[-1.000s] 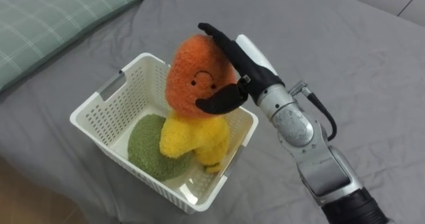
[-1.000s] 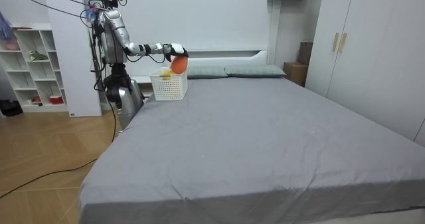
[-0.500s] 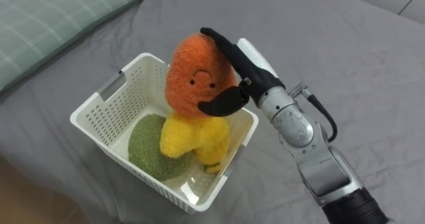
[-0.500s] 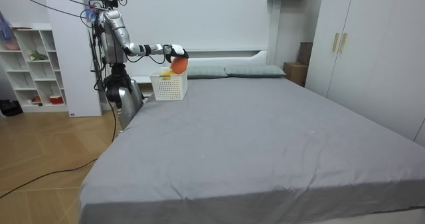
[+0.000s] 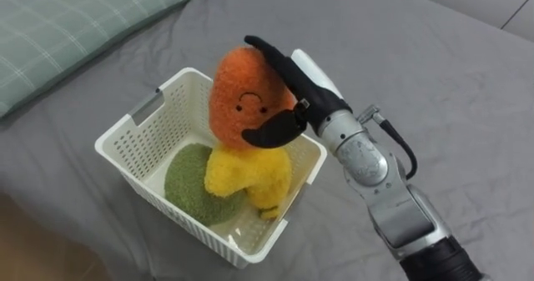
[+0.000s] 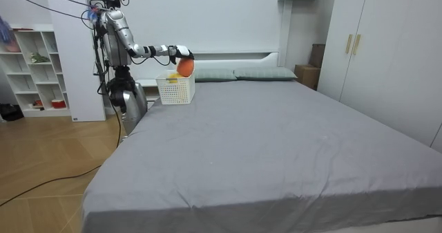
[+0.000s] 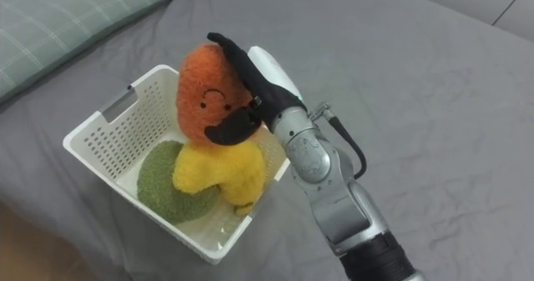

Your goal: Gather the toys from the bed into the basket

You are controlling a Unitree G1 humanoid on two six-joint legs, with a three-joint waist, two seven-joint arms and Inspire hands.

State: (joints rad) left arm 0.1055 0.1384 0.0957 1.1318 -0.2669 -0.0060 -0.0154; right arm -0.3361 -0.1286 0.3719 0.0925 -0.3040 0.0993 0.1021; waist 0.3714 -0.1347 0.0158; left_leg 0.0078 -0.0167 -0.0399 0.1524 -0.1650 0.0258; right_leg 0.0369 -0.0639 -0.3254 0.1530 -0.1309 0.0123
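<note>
An orange plush toy sits on top of a yellow one in the white slatted basket (image 5: 133, 135) on the grey bed. My right hand (image 5: 288, 85) rests open against the orange toy, fingers over its top and thumb under its face. A green round plush (image 5: 190, 183) lies on the basket's floor beside the yellow toy. In the room view the robot stands at the bed's head corner, right arm stretched over the basket (image 6: 175, 90) with the toys (image 6: 184, 66).
A green checked pillow (image 5: 58, 27) lies to the left of the basket. Grey sheet (image 5: 450, 89) spreads wide to the right. In the room view a white shelf unit (image 6: 34, 67) stands behind the robot and wardrobes (image 6: 387, 53) line the room view's right.
The whole picture has shifted slightly, so the head camera moved. The hand still rests open against the orange toy and the toys sit about as deep in the basket as before.
</note>
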